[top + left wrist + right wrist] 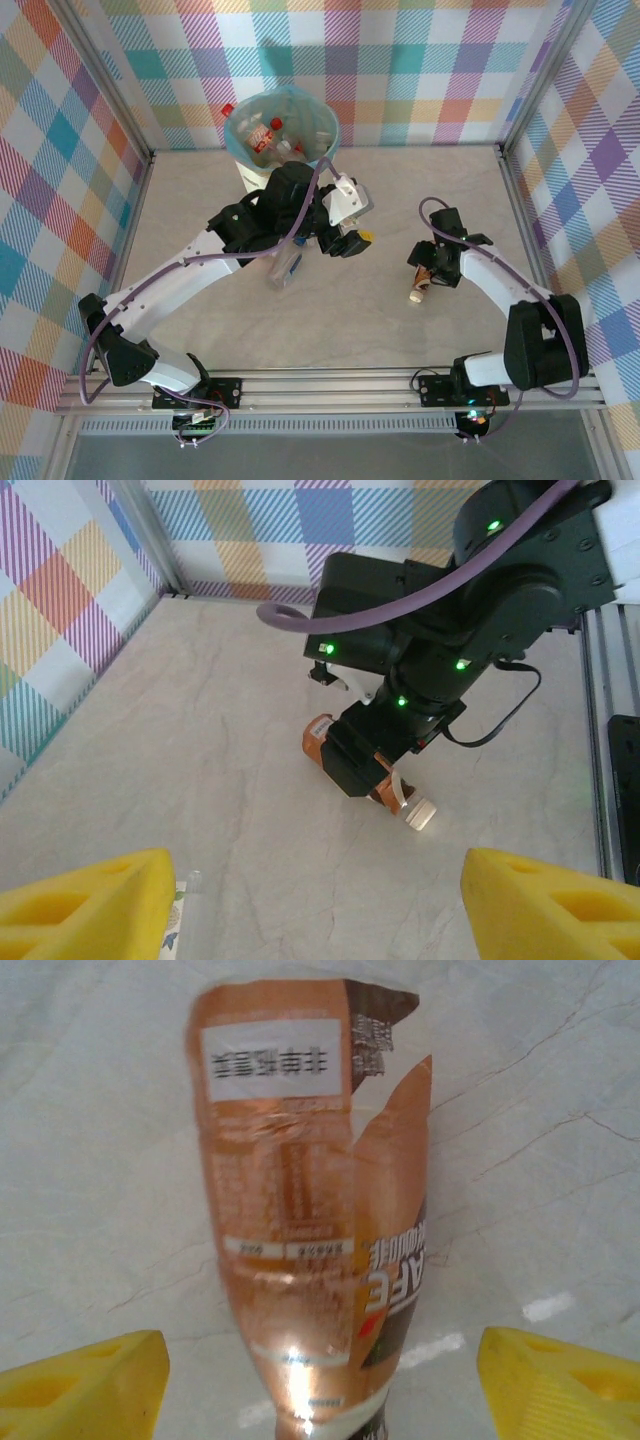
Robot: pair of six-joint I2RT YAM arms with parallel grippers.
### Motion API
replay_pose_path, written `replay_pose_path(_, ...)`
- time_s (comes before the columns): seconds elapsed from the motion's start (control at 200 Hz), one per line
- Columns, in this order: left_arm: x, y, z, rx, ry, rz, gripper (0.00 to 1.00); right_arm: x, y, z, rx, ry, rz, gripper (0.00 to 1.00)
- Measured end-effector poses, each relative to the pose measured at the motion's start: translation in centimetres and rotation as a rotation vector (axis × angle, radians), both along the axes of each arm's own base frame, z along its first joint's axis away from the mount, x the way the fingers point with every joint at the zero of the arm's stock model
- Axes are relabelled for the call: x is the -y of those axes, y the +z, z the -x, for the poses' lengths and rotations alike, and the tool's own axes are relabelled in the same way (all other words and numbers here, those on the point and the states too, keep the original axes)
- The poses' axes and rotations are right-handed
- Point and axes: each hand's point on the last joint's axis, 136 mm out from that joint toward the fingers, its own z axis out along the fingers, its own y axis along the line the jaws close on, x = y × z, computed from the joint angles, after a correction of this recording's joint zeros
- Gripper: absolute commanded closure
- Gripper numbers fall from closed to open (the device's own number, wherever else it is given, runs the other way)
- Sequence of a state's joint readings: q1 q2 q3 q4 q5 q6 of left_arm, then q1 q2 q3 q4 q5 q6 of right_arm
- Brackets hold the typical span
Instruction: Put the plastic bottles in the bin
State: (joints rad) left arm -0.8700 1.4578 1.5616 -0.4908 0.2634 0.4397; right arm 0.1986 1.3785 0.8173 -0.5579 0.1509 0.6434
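Right hand (428,272): fingers spread wide, gripping nothing.
Orange-labelled bottle (310,1210): on the bench (330,330), between those fingers, touching neither.
Grip advice: I'd lower, centre on the labelled body and close gently, as thin plastic may crumple.
Left hand (352,240): partly open, with a clear bottle (285,268) just beside one finger.
Bin (240,115): well beyond the right hand, so lift high over its rim.

Marbled tabletop (380,200): the bin (246,176) at the far edge, clear bottle (285,268) near centre, orange-labelled bottle (300,1210) further right.
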Motion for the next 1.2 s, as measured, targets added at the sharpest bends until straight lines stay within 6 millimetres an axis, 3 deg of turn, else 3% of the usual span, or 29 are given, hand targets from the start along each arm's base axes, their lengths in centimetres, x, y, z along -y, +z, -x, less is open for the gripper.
replay_pose_path(0.3,-0.3,-0.2,-0.4,0.01,0.024,-0.015,0.24,-0.3,-3.2,-0.5,-0.062,0.006,-0.016,0.38)
replay_pose_path(0.48,-0.7,-0.2,-1.2,0.023,0.076,-0.026,0.24,-0.6,-3.1,-0.7,-0.05,0.025,-0.029,0.44)
replay_pose_path(0.58,-1.0,0.0,-2.1,0.019,0.135,-0.023,0.24,-0.8,-2.0,-0.8,-0.022,0.035,-0.041,0.44)
replay_pose_path(0.7,-1.7,0.8,-4.5,-0.021,0.256,0.018,0.25,-1.4,1.1,-1.0,0.068,0.059,-0.081,0.45)
replay_pose_path(0.775,-3.0,1.2,-7.1,-0.066,0.375,0.061,0.25,-2.2,3.6,-1.3,0.145,0.091,-0.123,0.46)
replay_pose_path(0.875,-5.8,1.5,-11.1,-0.151,0.544,0.136,0.25,-3.9,8.0,-2.0,0.266,0.16,-0.198,0.47)
replay_pose_path(0.965,-7.8,1.6,-13.2,-0.234,0.634,0.213,0.24,-6.0,12.7,-2.3,0.403,0.247,-0.277,0.46)
replay_pose_path(1.045,-8.3,2.1,-13.6,-0.297,0.651,0.274,0.23,-8.3,16.8,-2.0,0.524,0.355,-0.342,0.46)
replay_pose_path(1.2,-6.2,4.5,-11.6,-0.402,0.519,0.37,0.22,-13.3,24.0,0.0,0.72,0.605,-0.433,0.46)
